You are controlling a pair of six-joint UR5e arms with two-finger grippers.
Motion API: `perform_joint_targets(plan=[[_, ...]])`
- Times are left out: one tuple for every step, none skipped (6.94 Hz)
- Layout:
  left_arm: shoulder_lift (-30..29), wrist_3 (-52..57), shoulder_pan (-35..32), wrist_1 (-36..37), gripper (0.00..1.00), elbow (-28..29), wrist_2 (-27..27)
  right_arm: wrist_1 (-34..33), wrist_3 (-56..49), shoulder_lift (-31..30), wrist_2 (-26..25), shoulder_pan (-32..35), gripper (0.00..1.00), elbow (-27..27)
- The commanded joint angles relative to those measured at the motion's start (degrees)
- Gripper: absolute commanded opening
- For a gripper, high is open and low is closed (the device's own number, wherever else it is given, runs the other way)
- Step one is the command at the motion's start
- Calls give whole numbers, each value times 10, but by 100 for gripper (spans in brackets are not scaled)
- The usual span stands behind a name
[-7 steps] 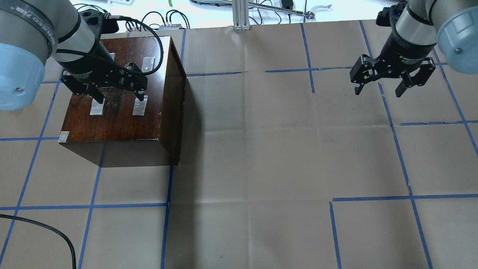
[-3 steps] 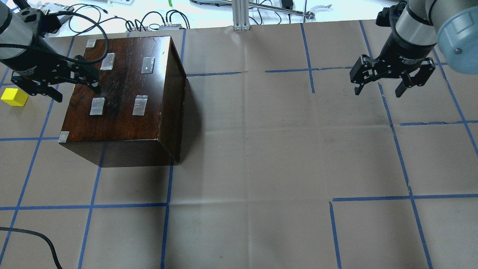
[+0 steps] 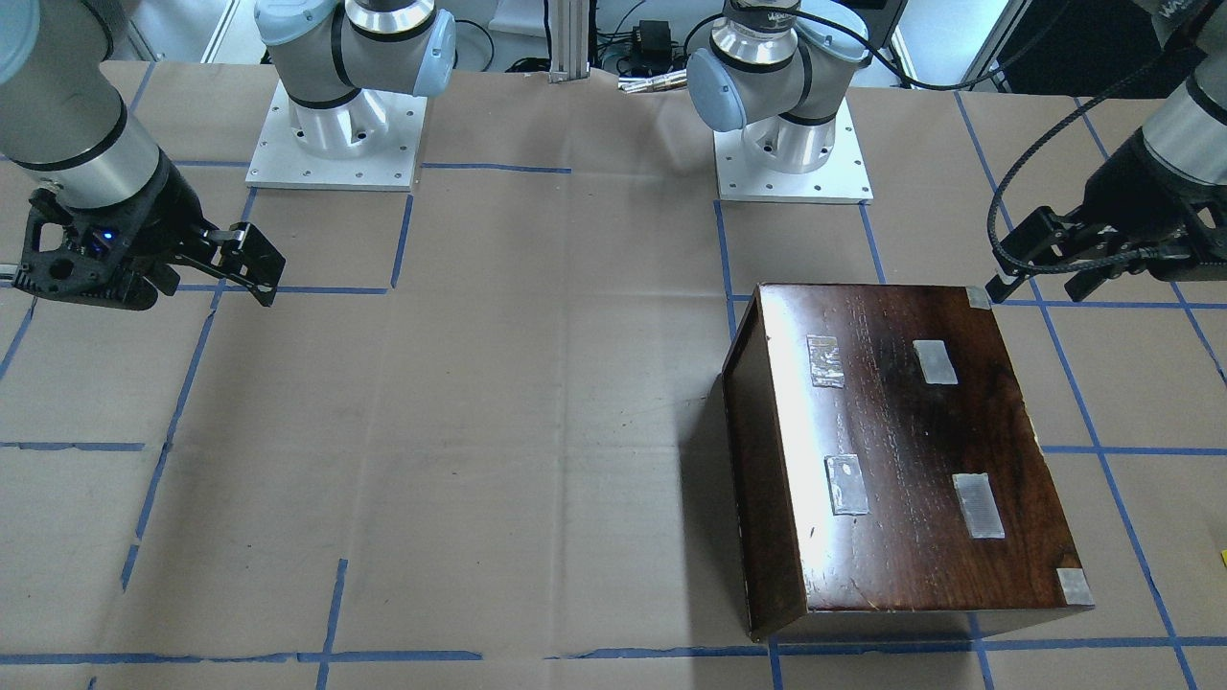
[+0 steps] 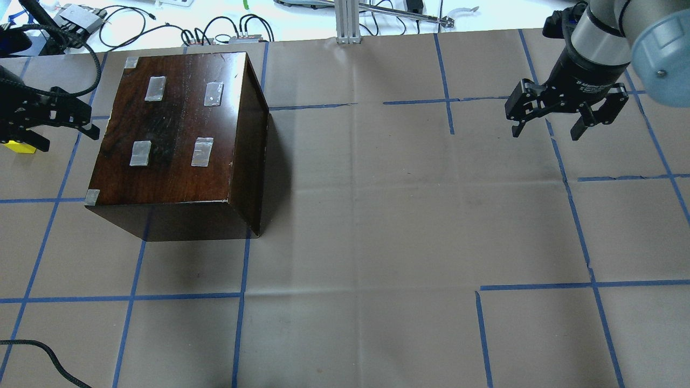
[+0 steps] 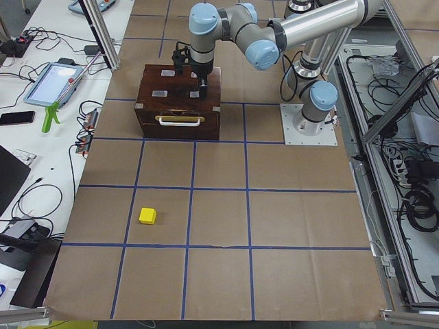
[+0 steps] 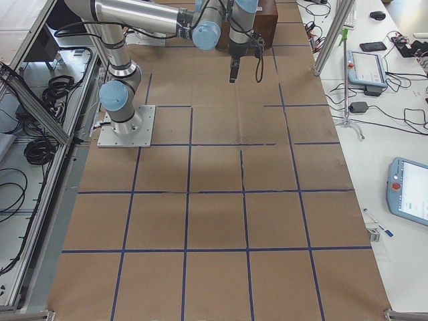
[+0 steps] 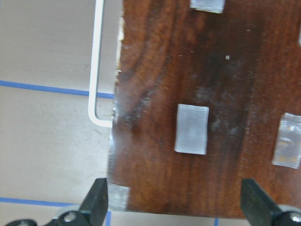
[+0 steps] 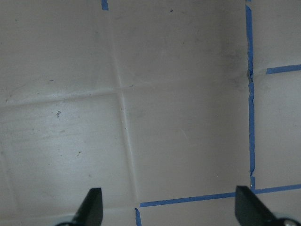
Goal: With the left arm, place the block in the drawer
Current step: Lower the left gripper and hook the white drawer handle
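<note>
The yellow block (image 4: 18, 147) lies on the paper left of the dark wooden box (image 4: 172, 140), partly hidden by my left gripper; it shows whole in the exterior left view (image 5: 147, 216). The drawer (image 5: 180, 121) is shut in the box's front; only its panel and pale handle (image 7: 95, 70) show. My left gripper (image 4: 69, 139) is open and empty, high over the box top's left edge. The left wrist view (image 7: 181, 207) shows the box top's edge between its open fingers. My right gripper (image 4: 546, 133) is open and empty, far right.
Several tape patches (image 4: 202, 152) mark the box top. A black cable (image 4: 64, 366) lies at the near left corner. Blue tape lines grid the brown paper (image 4: 409, 215). Cables and an aluminium post (image 4: 347, 21) stand beyond the far edge.
My left gripper has moved left from above the box top to over its left edge and now partly covers the yellow block. It stays open. The right arm has not moved.
</note>
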Motion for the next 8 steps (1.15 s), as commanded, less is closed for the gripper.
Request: perform_joint_targets(plan=[[-40,73,53,1,99,26,-33,0,0,1,0,0,100,0],[-65,90,69,-4,99,50,-50,0,1,1,0,0,100,0],[-85,123,79,-7,99,61,-63,0,1,1,0,0,100,0],[-100,147,89,-10,99,62,-82,0,1,1,0,0,100,0],[-107,156,94,-12,99,61,-83,0,1,0,0,0,100,0],[-108,159,95,-13,99,53,-86,0,0,0,0,0,100,0],[-117,159,94,-13,99,47,-87,0,1,0,0,0,100,0],[-128,159,88,-13,99,49,-87,0,0,0,0,0,100,0]])
